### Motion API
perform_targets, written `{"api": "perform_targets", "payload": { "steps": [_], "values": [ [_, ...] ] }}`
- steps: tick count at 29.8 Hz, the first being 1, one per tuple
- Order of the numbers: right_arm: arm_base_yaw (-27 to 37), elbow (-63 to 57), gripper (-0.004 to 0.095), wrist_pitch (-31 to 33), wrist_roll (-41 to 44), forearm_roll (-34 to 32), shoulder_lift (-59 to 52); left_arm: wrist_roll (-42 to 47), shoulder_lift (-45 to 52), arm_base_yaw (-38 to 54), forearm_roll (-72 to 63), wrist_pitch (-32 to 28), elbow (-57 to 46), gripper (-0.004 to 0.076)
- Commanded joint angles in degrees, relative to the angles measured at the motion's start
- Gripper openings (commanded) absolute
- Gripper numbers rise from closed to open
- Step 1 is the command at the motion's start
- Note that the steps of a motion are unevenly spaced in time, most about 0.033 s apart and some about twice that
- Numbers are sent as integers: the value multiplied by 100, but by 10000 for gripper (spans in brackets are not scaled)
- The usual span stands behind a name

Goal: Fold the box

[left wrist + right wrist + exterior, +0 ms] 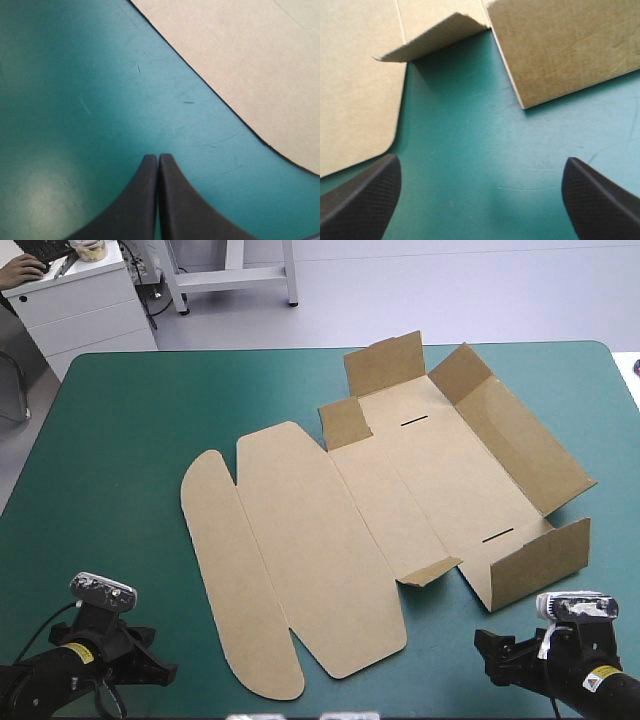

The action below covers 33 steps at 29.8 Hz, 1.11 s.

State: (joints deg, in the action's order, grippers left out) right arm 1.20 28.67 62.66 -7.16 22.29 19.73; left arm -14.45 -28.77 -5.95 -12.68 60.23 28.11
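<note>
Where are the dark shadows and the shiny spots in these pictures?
Right wrist view: the raised wall and small flap of the box throw dark shadows on the teal-green cover. Left wrist view: a pale shiny patch glows on the cover beside the shut left gripper. High view: light is even, shadows thin.

No legible text; left yellow label (77, 650), right yellow label (603, 673), both illegible.

Left arm (62, 668) jaws together, right arm (585, 668) jaws apart
</note>
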Motion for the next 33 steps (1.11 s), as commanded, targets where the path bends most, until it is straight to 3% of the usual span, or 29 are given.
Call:
{"api": "perform_targets", "payload": {
  "steps": [1, 7, 17, 24, 33],
  "values": [
    [22, 250, 867, -214, 271, 829, 82, 37, -72, -29, -99, -247, 176, -10],
    [22, 285, 867, -354, 599, 2136, 476, 37, -72, -29, -110, -247, 176, -10],
    [22, 285, 864, -1106, 757, 2523, 1569, 37, -72, -29, -110, -247, 176, -10],
    [22, 285, 855, -1263, 439, 3356, 2448, 37, -72, -29, -110, -247, 176, -10],
    [22, 285, 747, -1527, 213, 3654, 3509, 9, -72, -29, -110, -247, 176, -10]
  ]
}}
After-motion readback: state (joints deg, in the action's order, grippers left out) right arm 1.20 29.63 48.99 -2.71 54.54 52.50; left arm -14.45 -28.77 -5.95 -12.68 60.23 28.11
